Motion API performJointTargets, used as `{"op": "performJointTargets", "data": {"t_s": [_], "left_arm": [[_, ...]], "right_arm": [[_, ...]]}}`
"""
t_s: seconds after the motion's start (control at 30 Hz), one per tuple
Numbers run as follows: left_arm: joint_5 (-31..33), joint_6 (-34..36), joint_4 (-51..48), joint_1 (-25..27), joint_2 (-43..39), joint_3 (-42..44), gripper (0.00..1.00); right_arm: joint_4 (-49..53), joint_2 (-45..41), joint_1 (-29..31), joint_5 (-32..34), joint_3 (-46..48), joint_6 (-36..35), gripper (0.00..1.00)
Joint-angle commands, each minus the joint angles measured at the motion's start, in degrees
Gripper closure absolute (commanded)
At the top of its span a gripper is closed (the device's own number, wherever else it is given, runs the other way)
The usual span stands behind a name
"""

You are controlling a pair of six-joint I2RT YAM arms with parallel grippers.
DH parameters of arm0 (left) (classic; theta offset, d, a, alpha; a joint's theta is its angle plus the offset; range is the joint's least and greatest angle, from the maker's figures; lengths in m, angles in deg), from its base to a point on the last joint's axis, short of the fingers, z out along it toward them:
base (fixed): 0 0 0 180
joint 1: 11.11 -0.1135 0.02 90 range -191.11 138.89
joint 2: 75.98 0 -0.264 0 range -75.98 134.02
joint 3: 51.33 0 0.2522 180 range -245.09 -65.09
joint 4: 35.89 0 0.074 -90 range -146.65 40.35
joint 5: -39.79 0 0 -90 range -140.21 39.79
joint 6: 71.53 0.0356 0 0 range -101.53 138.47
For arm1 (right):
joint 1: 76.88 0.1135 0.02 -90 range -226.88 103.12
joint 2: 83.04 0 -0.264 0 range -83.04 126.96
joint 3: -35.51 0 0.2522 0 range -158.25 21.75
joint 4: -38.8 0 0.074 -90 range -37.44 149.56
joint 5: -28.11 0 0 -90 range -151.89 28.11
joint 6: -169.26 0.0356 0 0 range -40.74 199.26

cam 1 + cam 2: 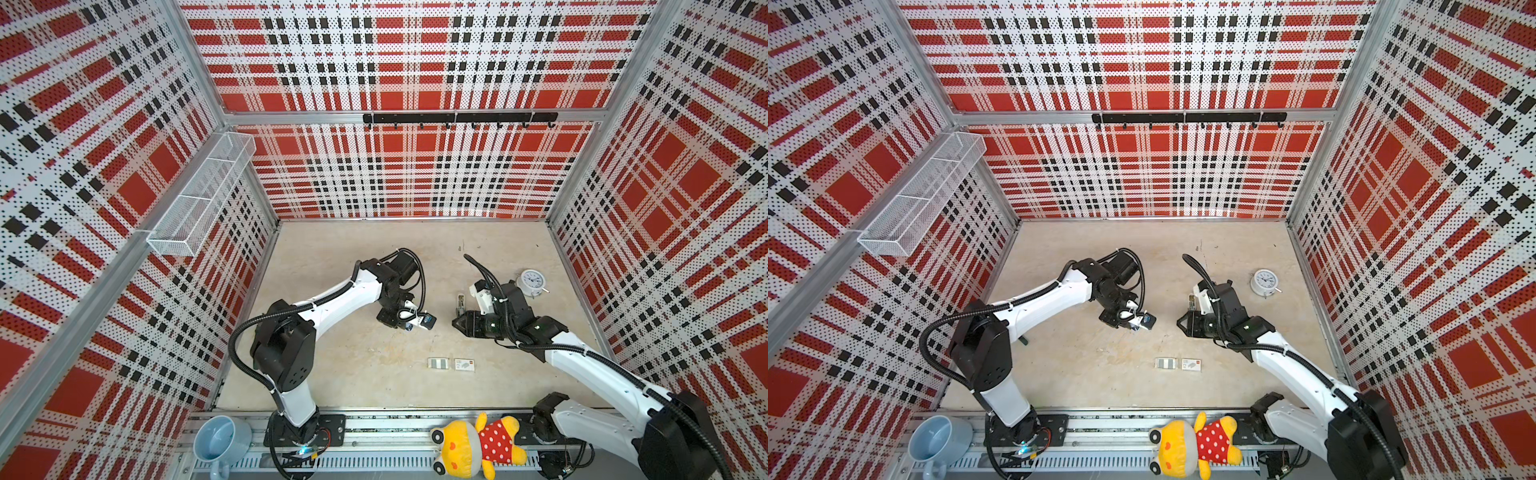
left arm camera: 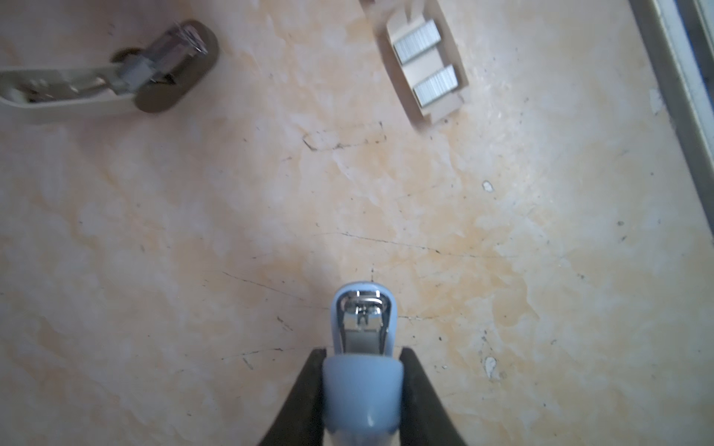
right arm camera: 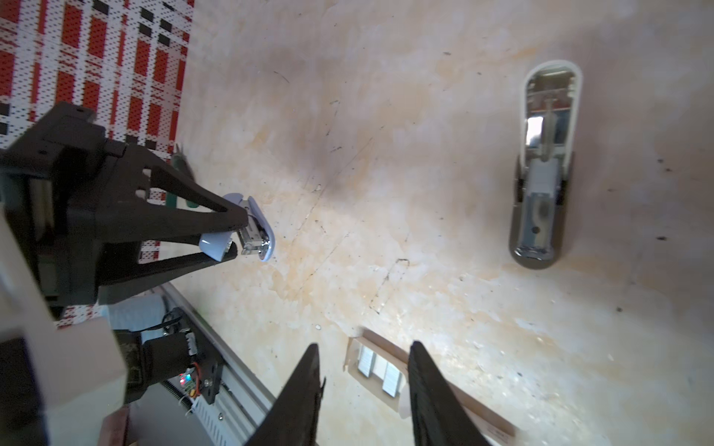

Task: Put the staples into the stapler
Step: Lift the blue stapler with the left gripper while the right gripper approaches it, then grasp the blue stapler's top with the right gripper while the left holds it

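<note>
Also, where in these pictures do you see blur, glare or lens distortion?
In both top views the wide lens bows the lines of the plaid back wall. In the left wrist view the grey-beige stapler is soft, the blue stapler sharp at its metal tip. In the right wrist view glare whitens part of the grey-beige stapler.

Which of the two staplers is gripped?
The light-blue stapler, clamped in the left gripper; the grey-beige stapler lies opened on the table, unheld.

Light-blue stapler (image 2: 363, 320) held aloft, silver channel showing. Staples (image 2: 417, 41): two silver-grey blocks flat in white card tray (image 2: 424, 62).
</note>
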Motion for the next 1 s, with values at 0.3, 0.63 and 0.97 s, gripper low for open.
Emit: {"op": "performJointTargets", "data": {"t_s": [0.3, 0.63, 0.97], "left_arm": [[-8.4, -18.9, 6.0, 1.0, -5.8, -1.1, 0.82], [-9.6, -21.1, 6.6, 1.6, -6.5, -1.9, 0.82], [-10.1, -21.4, 6.7, 2.2, -6.1, -3.2, 0.83]], "right_arm": [[-16.2, 5.6, -0.2, -14.1, -1.3, 5.5, 0.68], [-18.2, 7.0, -0.1, -16.6, -0.9, 6.5, 0.71], [-22.6, 9.6, 0.4, -18.2, 0.4, 8.3, 0.75]]}}
